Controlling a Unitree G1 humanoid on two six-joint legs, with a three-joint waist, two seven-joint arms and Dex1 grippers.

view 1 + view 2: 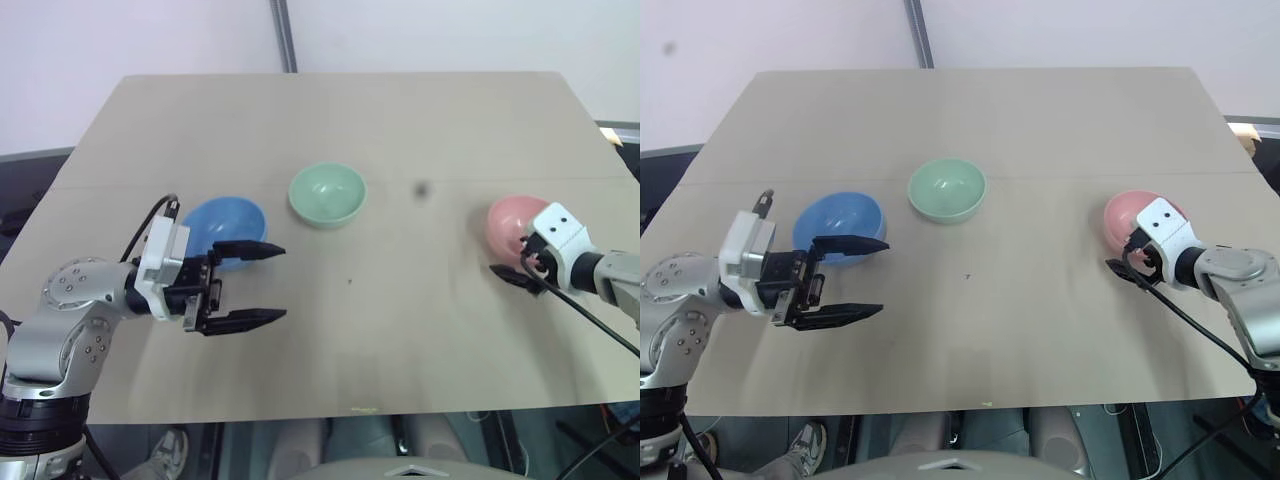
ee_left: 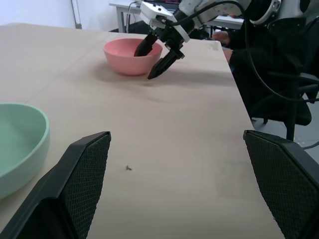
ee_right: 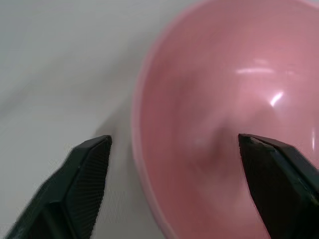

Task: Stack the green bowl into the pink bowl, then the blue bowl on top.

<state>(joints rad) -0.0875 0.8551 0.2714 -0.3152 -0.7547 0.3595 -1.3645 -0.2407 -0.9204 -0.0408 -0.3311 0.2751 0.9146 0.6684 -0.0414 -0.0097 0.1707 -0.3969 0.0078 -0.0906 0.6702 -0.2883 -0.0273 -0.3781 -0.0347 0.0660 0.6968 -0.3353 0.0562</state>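
Spanning the pale-walled room, a tan table [image 1: 400,340] hosts both grippers, jaws spread, the right [image 2: 160,55] straddling the pink bowl's [image 2: 124,62] rim.

Desk [image 1: 400,330]: pale tan top, faint seam line across middle, small dark smudge [image 1: 421,189] right of centre, tiny speck [image 1: 349,281] nearer front edge. Grey metal post [image 1: 284,35] upright behind far edge against white wall. Beyond desk's right side: seated person's hand [image 2: 223,37], black chair [image 2: 291,107], another table behind.
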